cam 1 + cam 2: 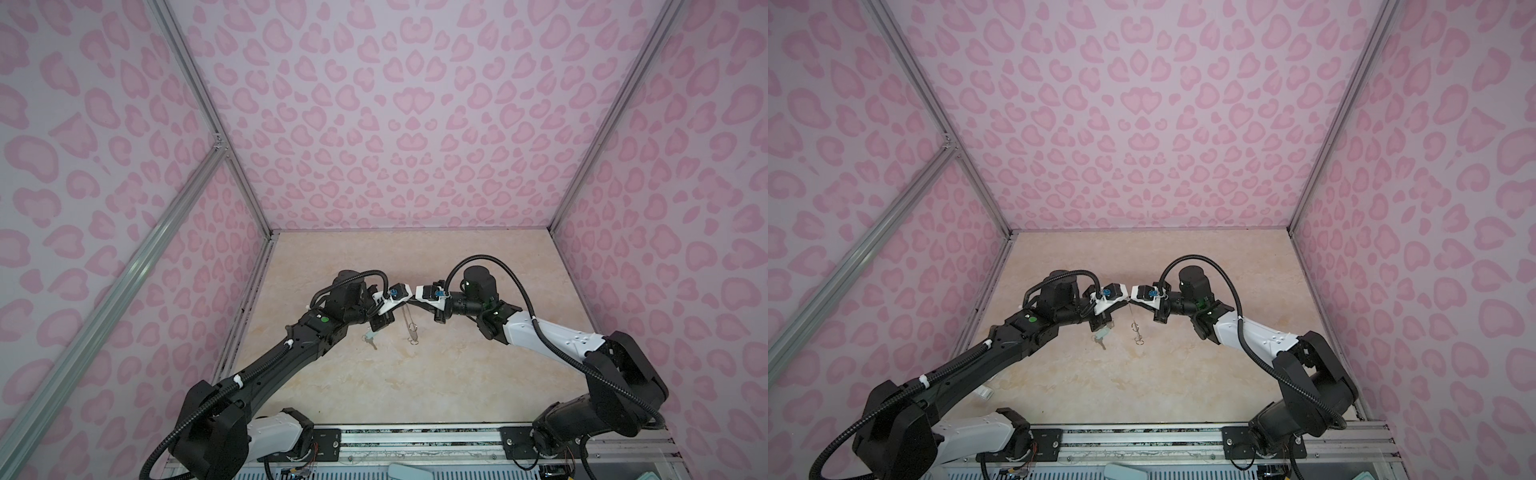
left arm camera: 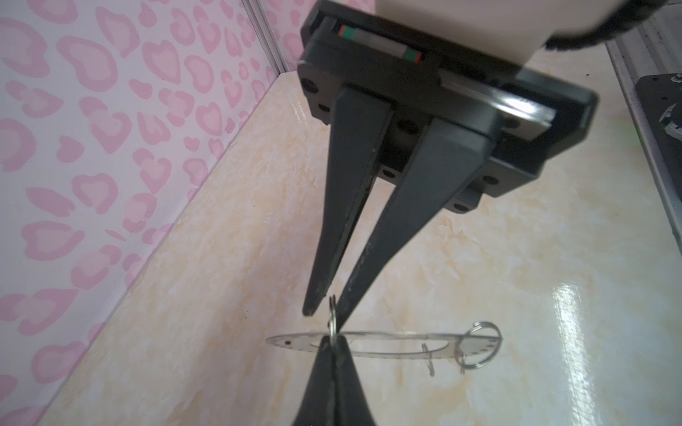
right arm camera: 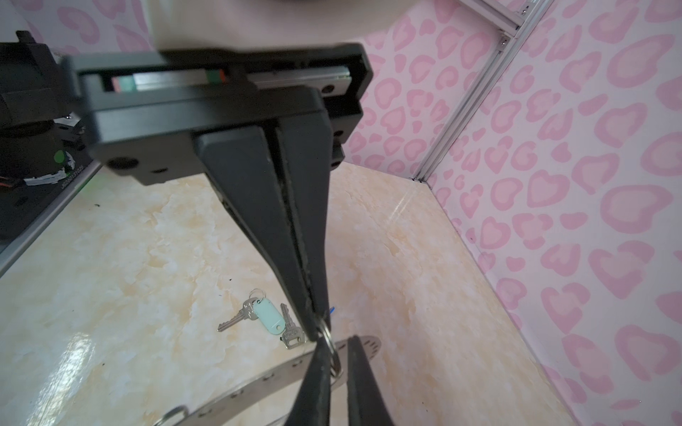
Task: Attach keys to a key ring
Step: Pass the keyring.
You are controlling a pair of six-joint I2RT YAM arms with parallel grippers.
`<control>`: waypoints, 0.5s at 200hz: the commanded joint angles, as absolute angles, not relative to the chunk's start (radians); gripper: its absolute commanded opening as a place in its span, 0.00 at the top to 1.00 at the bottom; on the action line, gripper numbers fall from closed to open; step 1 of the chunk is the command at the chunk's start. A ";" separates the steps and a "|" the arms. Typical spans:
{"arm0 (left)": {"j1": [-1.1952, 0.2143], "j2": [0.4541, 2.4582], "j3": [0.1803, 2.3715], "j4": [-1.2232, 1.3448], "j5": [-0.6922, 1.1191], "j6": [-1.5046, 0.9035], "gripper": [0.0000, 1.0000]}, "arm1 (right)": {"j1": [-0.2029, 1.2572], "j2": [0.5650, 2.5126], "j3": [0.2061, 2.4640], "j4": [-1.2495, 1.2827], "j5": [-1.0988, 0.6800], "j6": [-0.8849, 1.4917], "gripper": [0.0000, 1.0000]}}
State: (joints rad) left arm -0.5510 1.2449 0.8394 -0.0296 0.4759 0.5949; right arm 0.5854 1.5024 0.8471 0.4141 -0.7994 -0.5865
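Above the middle of the table (image 1: 457, 374), item one: key ring (image 2: 291, 341), a flat grey metal disc with a wide central hole and tiny holes along its rim. It is held up in the air where the two arms meet tip to tip, and in both top views the key ring (image 1: 409, 322) shows edge-on as a thin hanging line. Fittings: a small wire loop (image 2: 333, 313) at the disc's edge, by which it is carried, and further wire loops (image 2: 483, 345) at the opposite edge. Grip one, left gripper (image 3: 316, 330): jaws clenched tight on the small wire loop. Grip two, right gripper (image 2: 324, 317): jaws a narrow slit apart with the same loop between them; whether they press it cannot be told. Item two: keys (image 3: 258, 321), two silver ones with a pale mint green tag (image 3: 271, 317), touching one another. They lie flat on the table, apart from the disc and near the left arm's wrist in both top views. Surroundings: cream marble-look table top; pink heart-patterned walls (image 1: 374, 124) on three sides; aluminium rail (image 1: 415, 436) along the near edge, carrying both arm bases.
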 commanded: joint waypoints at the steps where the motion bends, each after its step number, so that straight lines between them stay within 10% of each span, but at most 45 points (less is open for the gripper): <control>1: -0.552 1.235 0.848 -0.020 0.523 0.612 0.97 | 0.586 1.508 0.854 0.404 -0.801 -0.595 0.90; 100: -0.475 1.204 0.767 0.138 0.570 0.463 0.77 | 0.568 1.497 0.803 0.539 -0.843 -0.509 1.00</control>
